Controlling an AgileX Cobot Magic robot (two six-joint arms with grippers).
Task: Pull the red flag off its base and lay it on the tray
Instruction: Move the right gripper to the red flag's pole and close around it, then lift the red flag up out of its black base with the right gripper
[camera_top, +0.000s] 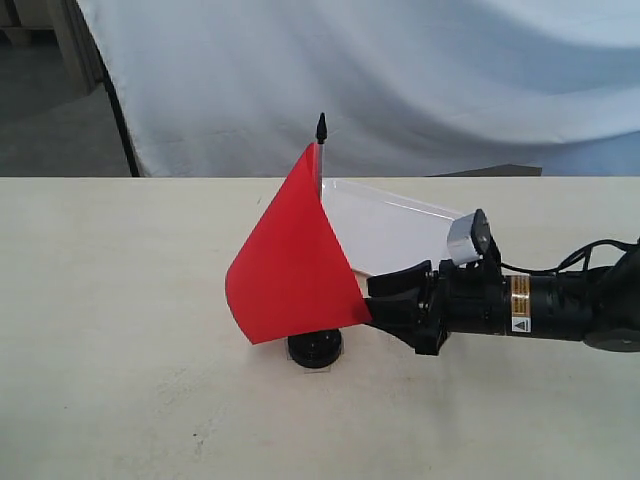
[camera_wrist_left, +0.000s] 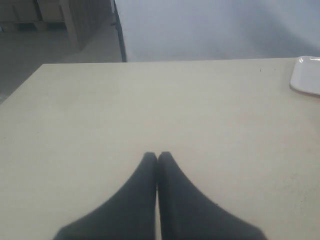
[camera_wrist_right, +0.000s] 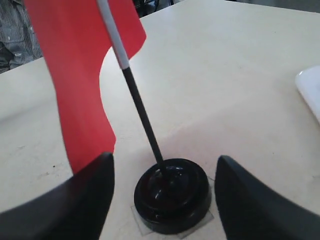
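The red flag (camera_top: 290, 265) stands upright in the glossy black base (camera_top: 315, 349) near the table's middle, its black pointed tip at the top. Behind it lies the white tray (camera_top: 395, 230). My right gripper (camera_top: 378, 298) reaches in from the right, low and level, and is open. In the right wrist view its fingers (camera_wrist_right: 80, 200) flank the base (camera_wrist_right: 172, 195) without touching; the pole (camera_wrist_right: 140, 112) rises between them and the red flag (camera_wrist_right: 75, 65) hangs beside one finger. My left gripper (camera_wrist_left: 157, 156) is shut on nothing above bare table; it does not show in the exterior view.
A white cloth backdrop (camera_top: 380, 80) hangs behind the table's far edge. The tray's corner (camera_wrist_left: 306, 75) shows far off in the left wrist view, and its edge (camera_wrist_right: 311, 92) in the right wrist view. A square of clear tape lies under the base.
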